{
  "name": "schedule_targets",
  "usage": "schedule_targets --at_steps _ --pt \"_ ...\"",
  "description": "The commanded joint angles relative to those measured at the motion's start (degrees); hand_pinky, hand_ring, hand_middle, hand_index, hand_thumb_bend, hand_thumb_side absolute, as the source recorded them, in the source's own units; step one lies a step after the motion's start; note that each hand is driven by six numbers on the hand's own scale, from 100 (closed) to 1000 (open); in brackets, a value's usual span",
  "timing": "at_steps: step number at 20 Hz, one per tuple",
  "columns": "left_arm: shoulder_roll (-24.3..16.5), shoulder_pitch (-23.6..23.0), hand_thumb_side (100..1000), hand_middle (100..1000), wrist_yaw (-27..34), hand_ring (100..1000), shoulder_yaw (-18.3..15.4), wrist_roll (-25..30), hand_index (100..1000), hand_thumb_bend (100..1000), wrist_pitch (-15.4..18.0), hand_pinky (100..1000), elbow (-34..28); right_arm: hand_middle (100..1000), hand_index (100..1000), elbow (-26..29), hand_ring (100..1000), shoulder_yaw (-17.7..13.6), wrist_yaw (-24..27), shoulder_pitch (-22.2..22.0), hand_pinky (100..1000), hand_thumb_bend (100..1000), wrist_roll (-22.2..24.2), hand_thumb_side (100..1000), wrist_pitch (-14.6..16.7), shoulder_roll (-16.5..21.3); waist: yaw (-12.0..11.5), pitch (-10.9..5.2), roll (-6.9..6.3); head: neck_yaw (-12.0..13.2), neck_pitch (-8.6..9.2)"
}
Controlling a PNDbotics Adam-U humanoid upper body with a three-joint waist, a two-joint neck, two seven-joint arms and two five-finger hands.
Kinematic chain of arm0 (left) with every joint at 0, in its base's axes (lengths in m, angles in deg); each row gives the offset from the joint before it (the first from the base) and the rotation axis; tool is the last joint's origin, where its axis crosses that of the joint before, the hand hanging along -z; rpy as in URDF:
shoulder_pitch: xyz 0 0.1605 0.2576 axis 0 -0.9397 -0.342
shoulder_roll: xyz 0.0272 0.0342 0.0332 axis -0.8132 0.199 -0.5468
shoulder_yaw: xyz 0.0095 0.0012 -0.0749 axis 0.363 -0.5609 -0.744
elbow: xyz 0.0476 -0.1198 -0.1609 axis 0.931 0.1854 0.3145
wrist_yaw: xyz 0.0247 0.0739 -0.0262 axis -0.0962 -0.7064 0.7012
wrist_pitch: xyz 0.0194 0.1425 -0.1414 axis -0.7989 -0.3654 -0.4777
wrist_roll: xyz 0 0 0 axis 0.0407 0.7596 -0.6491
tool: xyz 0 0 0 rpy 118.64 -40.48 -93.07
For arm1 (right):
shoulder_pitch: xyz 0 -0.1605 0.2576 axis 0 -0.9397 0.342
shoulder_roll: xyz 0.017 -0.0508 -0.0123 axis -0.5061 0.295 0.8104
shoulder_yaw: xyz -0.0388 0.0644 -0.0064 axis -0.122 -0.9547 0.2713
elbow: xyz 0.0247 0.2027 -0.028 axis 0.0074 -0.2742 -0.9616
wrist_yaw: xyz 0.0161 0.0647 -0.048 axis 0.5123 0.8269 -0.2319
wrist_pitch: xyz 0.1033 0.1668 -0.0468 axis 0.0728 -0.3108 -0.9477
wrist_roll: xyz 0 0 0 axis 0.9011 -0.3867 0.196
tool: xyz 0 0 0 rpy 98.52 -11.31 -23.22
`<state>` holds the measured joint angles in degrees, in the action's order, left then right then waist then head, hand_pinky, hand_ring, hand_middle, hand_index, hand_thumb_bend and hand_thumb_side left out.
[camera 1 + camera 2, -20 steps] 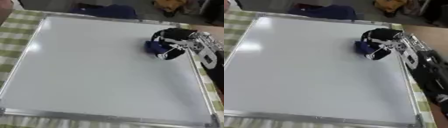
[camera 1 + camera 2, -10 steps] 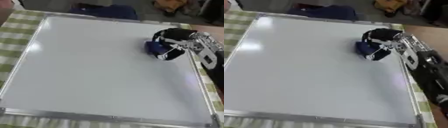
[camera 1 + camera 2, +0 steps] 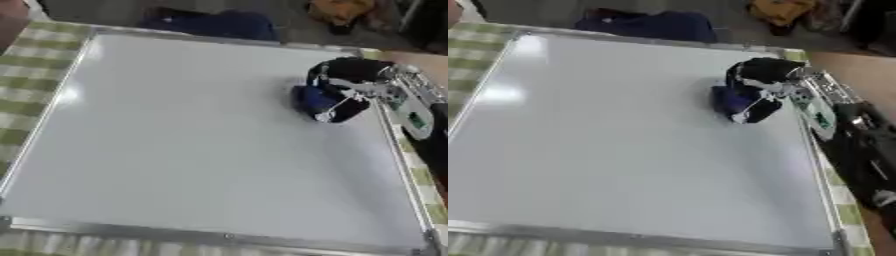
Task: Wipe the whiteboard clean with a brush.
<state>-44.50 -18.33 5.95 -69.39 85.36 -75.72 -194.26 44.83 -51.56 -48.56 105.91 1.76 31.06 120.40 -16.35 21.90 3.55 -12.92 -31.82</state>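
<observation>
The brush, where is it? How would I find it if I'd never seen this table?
Find the big whiteboard lying flat on the green checked cloth. Go to its right side, a bit above the middle, where the robot's black right hand curls down onto the board. The brush is the small dark blue block under that hand, the only blue thing on the board.

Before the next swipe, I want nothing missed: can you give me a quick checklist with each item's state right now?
1. Right hand curled round the blue brush: ok.
2. Brush resting on the whiteboard, near its right edge: ok.
3. Marks left to wipe: none visible; cannot tell for faint ones.
4. Path leftward across the board free of things: ok.
5. Left hand out of the way: ok, not in view.
6. Board lying flat on the checked cloth: ok.
</observation>
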Motion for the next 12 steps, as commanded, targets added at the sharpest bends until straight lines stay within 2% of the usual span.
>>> schedule_targets --at_steps 1,9,12 --pt "-0.78 0.69 1000 539 0.08 543 0.02 0.35 400 126 -0.04 540 -1.1 650 122 0.82 821 -0.2 -0.68 0.84 796 190 -0.51 412 -0.01 2.03 0.01 -1.19 -0.33 0.16 0.58" --pt "-0.77 0.66 1000 540 0.07 544 0.05 0.48 400 126 -0.09 540 -1.1 531 131 0.52 800 -0.15 -0.78 0.91 783 100 -0.77 370 0.11 1.95 -0.06 -1.14 -0.32 0.14 0.59" --pt "-0.78 0.7 1000 540 0.06 544 0.08 0.59 400 126 -0.11 541 -1.1 507 141 0.47 795 -0.12 -0.77 0.95 778 100 -0.71 356 0.2 1.92 -0.05 -1.09 -0.32 0.15 0.55"
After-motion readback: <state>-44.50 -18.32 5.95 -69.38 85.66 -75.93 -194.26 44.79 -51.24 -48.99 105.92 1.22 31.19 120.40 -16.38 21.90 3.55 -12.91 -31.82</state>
